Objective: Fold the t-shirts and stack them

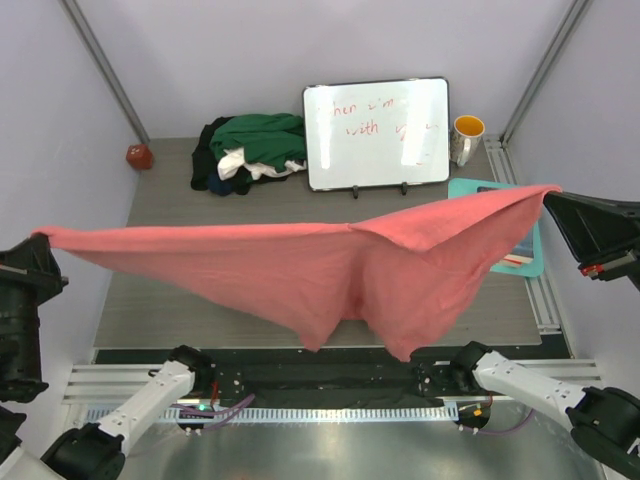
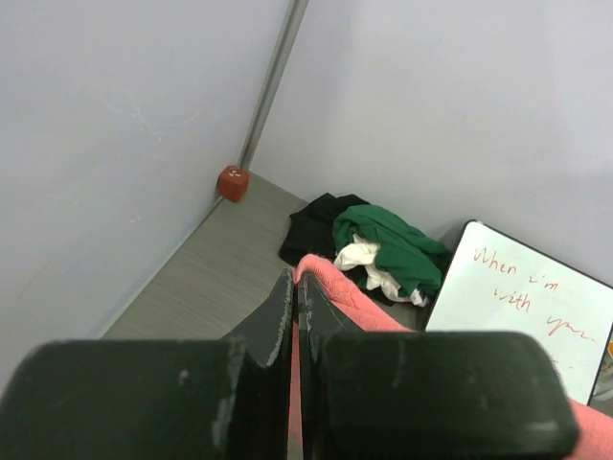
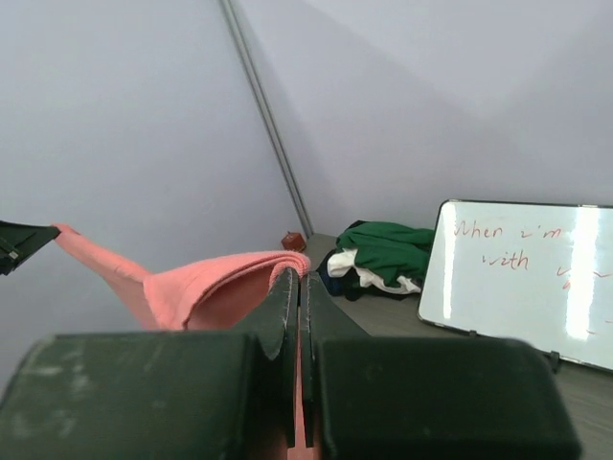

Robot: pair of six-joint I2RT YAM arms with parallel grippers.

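The salmon-pink t-shirt [image 1: 330,265] hangs stretched in the air across the table between both arms, sagging in the middle. My left gripper [image 1: 42,240] is shut on its left corner; pink cloth shows between the jaws in the left wrist view [image 2: 330,287]. My right gripper [image 1: 548,195] is shut on its right corner, with the cloth folded over the jaws in the right wrist view [image 3: 220,278]. The other t-shirts, dark green, white and black, lie in a crumpled pile [image 1: 250,152] at the back of the table, also seen in the left wrist view [image 2: 378,244] and the right wrist view [image 3: 378,254].
A white board with red writing [image 1: 377,132] stands at the back, beside the pile. A white mug with orange inside [image 1: 467,137] is at the back right. A teal mat [image 1: 530,255] lies at the right edge. A small red object [image 1: 139,156] sits in the back left corner.
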